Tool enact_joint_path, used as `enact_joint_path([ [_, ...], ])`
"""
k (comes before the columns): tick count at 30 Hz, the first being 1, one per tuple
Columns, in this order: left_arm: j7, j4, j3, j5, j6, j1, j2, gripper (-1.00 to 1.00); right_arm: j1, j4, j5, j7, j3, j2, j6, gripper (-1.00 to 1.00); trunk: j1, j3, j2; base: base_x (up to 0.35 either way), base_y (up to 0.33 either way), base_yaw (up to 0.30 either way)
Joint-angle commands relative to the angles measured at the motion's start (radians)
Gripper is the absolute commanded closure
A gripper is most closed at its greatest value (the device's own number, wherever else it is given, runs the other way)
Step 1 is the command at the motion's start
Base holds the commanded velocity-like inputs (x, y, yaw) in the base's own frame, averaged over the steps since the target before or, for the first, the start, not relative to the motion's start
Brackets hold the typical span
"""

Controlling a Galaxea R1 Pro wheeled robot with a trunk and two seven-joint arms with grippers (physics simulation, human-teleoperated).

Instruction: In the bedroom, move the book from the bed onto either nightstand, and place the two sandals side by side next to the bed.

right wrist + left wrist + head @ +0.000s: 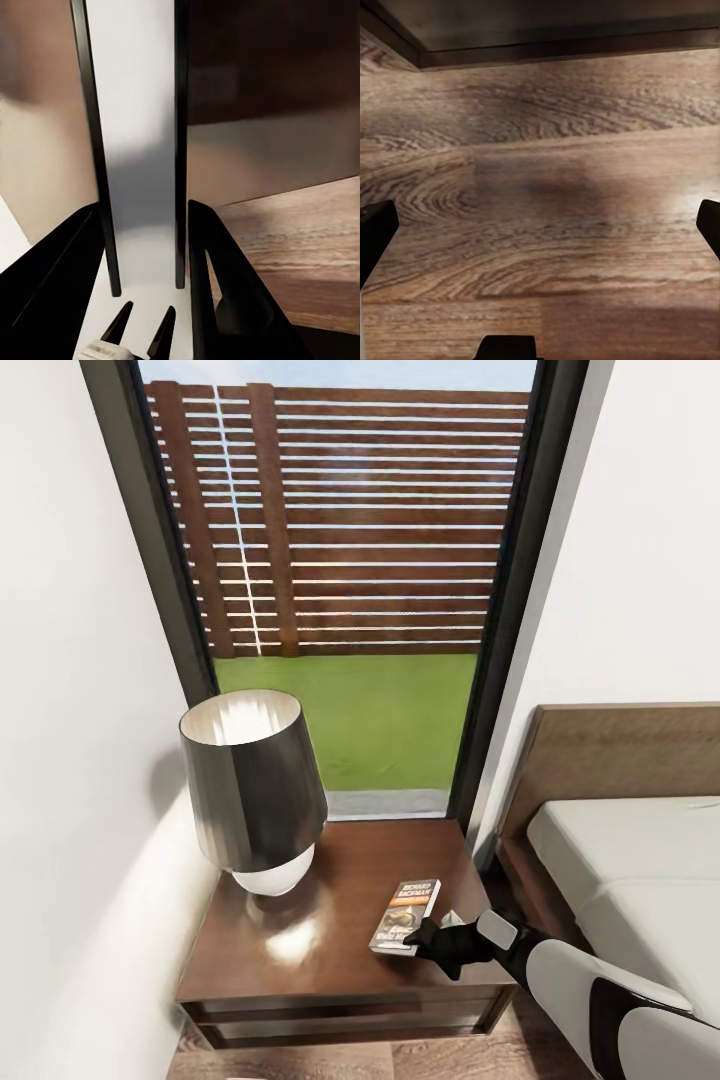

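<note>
On the nightstand (330, 950) by the tall window (350, 560), the book (405, 916) lies flat near the front right corner, a thin paperback with a dark picture cover, white author lettering at the top and an orange band under it. The right gripper (428, 938) is at its near edge, black fingers (225, 300) clamped on the book, which shows edge-on as a pale slab between them in the right wrist view. A lamp (255, 785) with a dark shade sits at the back left of the top. The bed (640, 880) is just to the right. The left gripper (540, 225) hangs over wood floor (540, 150) with its jaws spread wide.
</note>
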Motion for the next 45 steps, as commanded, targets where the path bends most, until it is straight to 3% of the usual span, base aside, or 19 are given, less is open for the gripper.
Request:
enact_joint_path([
  [1, 0.005, 0.001, -0.009, 0.008, -0.004, -0.001, 0.000, -1.00, 0.000, 0.000, 0.011, 0.005, -0.004, -0.001, 0.002, 1.00, 0.000, -0.001, 0.000, 0.000, 0.000, 0.000],
  [35, 0.005, -0.001, -0.009, 0.008, -0.004, -0.001, 0.000, -1.00, 0.000, 0.000, 0.011, 0.005, -0.004, -0.001, 0.002, 1.00, 0.011, -0.010, -0.021, 0.000, 0.000, 0.000],
  [36, 0.005, -0.001, -0.009, 0.008, -0.004, -0.001, 0.000, -1.00, 0.000, 0.000, 0.011, 0.005, -0.004, -0.001, 0.002, -1.00, 0.011, -0.010, -0.021, 0.000, 0.000, 0.000],
  [45, 0.005, -0.001, -0.009, 0.008, -0.005, -0.001, 0.001, -1.00, 0.000, 0.000, 0.011, 0.005, -0.003, -0.002, 0.002, -1.00, 0.011, -0.010, -0.021, 0.000, 0.000, 0.000],
])
